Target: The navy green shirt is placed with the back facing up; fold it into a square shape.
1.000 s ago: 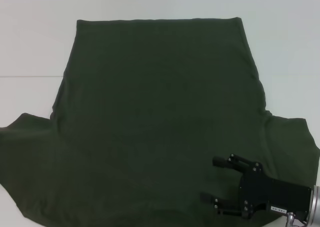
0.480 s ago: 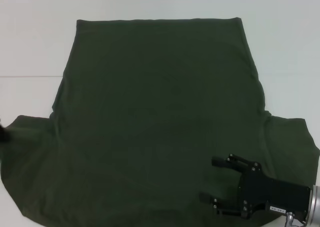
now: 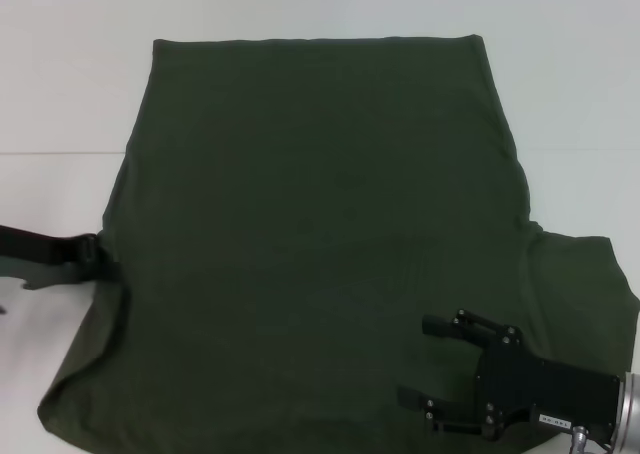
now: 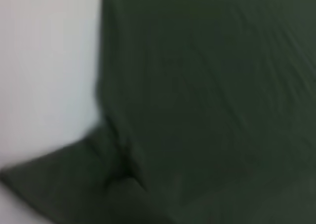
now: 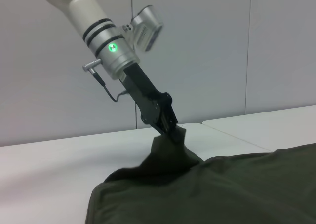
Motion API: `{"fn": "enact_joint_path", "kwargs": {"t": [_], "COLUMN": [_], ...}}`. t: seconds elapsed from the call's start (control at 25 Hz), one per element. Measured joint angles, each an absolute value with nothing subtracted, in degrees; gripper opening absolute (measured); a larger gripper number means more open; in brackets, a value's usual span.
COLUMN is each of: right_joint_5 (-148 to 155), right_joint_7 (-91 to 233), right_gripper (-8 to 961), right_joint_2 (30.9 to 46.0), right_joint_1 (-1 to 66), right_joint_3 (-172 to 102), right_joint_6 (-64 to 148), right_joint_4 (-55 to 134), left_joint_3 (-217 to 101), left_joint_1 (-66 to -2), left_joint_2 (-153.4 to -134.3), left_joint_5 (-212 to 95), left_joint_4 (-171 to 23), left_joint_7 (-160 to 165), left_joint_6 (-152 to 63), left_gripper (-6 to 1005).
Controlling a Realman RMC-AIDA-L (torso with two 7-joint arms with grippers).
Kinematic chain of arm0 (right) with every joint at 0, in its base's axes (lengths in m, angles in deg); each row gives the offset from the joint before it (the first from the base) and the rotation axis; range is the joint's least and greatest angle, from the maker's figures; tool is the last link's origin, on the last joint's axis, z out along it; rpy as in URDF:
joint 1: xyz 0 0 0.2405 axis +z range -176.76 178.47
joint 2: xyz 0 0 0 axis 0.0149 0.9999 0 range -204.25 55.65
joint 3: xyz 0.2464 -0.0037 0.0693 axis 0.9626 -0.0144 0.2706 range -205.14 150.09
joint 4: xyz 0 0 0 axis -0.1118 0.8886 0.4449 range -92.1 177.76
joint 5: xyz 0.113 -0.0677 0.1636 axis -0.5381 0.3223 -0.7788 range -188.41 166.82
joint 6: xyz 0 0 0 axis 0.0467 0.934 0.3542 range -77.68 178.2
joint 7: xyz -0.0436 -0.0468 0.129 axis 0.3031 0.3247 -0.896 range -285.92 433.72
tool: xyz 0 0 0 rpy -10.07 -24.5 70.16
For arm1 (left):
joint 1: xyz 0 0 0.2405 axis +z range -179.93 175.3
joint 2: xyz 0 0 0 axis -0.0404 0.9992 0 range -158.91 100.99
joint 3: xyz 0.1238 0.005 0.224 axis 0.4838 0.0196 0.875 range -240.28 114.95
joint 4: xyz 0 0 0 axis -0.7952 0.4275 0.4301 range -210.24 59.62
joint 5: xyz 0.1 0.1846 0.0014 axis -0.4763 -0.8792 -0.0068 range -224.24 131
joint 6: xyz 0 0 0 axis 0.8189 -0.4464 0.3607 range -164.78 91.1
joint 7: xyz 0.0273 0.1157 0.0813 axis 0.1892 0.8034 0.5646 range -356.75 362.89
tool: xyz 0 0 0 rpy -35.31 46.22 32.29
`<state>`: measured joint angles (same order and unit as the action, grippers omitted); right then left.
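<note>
The navy green shirt (image 3: 310,224) lies flat, back up, on the white table; it also fills the left wrist view (image 4: 207,95). My left gripper (image 3: 100,259) is at the shirt's left edge, shut on the left sleeve. The right wrist view shows it (image 5: 175,132) pinching a peak of cloth lifted off the shirt (image 5: 222,184). The left sleeve is drawn in against the body. My right gripper (image 3: 415,361) is open and empty, hovering over the shirt's near right part, beside the spread right sleeve (image 3: 585,284).
The white table (image 3: 60,94) surrounds the shirt, with bare surface on the left, the far side and the right. A seam line (image 3: 50,153) crosses the table on the left. A grey wall (image 5: 207,51) stands behind the table.
My left gripper has come in from the left, closed on the left sleeve and pulled it rightward toward the body. The right arm has not moved.
</note>
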<state>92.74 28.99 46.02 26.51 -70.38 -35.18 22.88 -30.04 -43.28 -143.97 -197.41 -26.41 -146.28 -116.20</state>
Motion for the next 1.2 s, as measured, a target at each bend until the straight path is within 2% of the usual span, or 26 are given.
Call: {"fn": "enact_joint_path", "kwargs": {"t": [0.2, 0.6, 1.12, 1.2], "right_joint_5": [92.7, 92.7, 92.7, 92.7], "right_joint_7": [29.0, 29.0, 29.0, 29.0], "right_gripper": [911, 911, 911, 911], "right_joint_2": [46.02, 46.02, 46.02, 46.02], "right_joint_1": [26.5, 26.5, 26.5, 26.5], "right_joint_3": [-70.4, -70.6, -70.6, -70.6], "right_joint_6": [-35.2, -35.2, -35.5, -35.5], "right_joint_4": [22.9, 22.9, 23.0, 23.0], "left_joint_3": [-28.8, -28.2, -28.6, -28.6], "left_joint_1": [-44.0, -44.8, -44.2, -44.0], "left_joint_2": [-146.39, -148.26, -148.26, -148.03], "left_joint_5": [-197.4, -197.3, -196.4, -195.1], "left_joint_4": [-26.4, -26.4, -29.1, -29.3], "left_joint_7": [-146.2, -146.5, -146.7, -146.7], "left_joint_6": [-115.5, -113.8, -112.7, -113.0], "left_gripper": [85, 102, 125, 198]}}
